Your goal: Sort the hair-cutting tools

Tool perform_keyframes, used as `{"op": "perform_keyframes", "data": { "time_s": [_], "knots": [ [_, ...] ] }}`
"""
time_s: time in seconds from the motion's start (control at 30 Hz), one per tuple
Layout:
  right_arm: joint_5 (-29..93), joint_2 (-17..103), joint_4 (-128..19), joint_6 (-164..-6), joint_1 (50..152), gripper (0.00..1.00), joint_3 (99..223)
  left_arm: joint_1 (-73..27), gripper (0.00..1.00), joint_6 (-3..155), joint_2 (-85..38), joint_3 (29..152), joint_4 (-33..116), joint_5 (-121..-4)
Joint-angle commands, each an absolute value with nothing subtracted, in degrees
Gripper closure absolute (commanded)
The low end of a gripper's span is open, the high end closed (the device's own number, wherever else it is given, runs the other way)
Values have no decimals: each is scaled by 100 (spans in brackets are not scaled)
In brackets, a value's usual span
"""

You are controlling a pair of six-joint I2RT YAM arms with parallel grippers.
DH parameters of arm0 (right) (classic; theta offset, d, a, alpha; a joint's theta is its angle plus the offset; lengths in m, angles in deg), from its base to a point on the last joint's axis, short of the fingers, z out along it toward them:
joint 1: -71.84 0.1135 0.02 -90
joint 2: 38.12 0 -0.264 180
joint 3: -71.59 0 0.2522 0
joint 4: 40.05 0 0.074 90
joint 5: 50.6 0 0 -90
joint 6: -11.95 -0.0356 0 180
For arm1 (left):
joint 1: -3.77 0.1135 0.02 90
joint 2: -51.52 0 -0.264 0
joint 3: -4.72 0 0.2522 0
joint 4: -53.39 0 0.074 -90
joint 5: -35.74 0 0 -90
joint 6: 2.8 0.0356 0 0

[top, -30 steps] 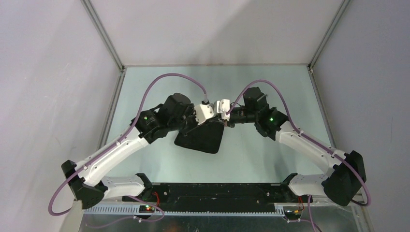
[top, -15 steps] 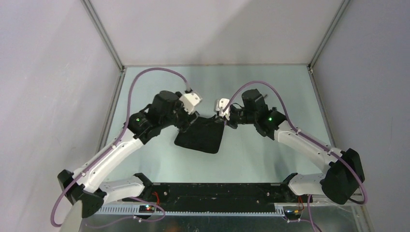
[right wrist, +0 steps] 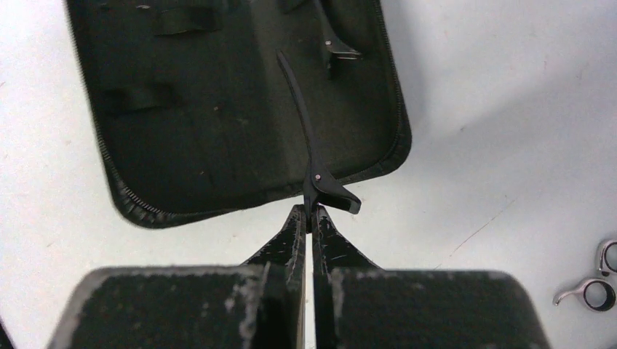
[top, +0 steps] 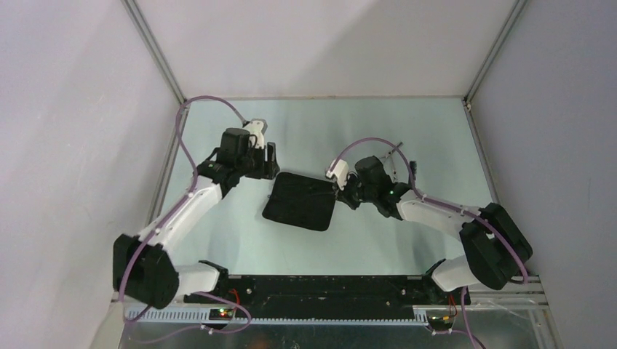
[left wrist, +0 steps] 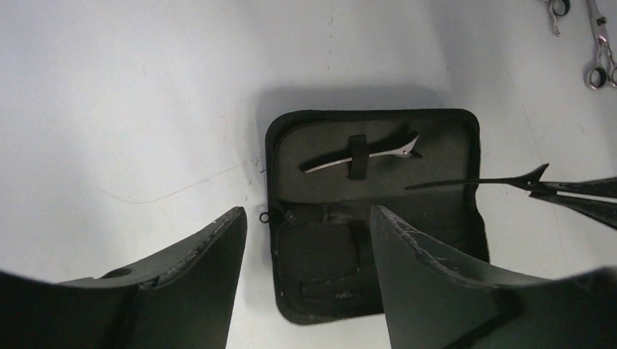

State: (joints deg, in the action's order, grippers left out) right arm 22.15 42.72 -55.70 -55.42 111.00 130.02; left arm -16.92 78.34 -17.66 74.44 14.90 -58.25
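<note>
Grey-walled enclosure, pale table (top: 407, 131). Left hand (left wrist: 307, 212) has let go and drawn back from the black rectangular zip case (top: 300, 201); its jaws are wide and empty, and the case lies open ahead of it. Right hand (right wrist: 307, 211) is clamped on a thin black clip (right wrist: 300, 116), tip over the lining; stowing judged next. Count: clips two, one silver-and-black clip (left wrist: 360, 154) already strapped in; silver ring-handled scissors (left wrist: 600, 43) two, loose to the right hand's right; black comb beyond them.

Right gripper (right wrist: 306, 212) pinched shut on thin black hair clip (right wrist: 300, 120) at its hinge end. Clip reaches ahead of the fingertips over open black fabric zip case (right wrist: 189, 145). Silver metal scissor ring handles (right wrist: 593, 291) lie well right of the fingers.
</note>
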Motion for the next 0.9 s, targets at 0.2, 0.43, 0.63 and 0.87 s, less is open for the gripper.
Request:
{"op": "perform_keyframes", "data": {
  "time_s": [0.2, 0.43, 0.63, 0.87],
  "knots": [
    [2746, 4854, -4443, -6468, 11084, 100, 12947, -1446, 40, 7325, -3454, 7933, 1733, -6185],
    [2587, 5106, -4354, -6579, 11016, 100, 12947, -1442, 44, 7424, -4252, 8083, 1478, -5946],
    [2554, 5392, -4207, -6695, 10999, 100, 12942, -1438, 52, 7490, -4854, 8312, 1268, -5951],
    [2542, 5658, -4037, -6751, 10993, 100, 12946, -1435, 65, 7583, -5171, 8492, 1029, -6079]
  ]
}}
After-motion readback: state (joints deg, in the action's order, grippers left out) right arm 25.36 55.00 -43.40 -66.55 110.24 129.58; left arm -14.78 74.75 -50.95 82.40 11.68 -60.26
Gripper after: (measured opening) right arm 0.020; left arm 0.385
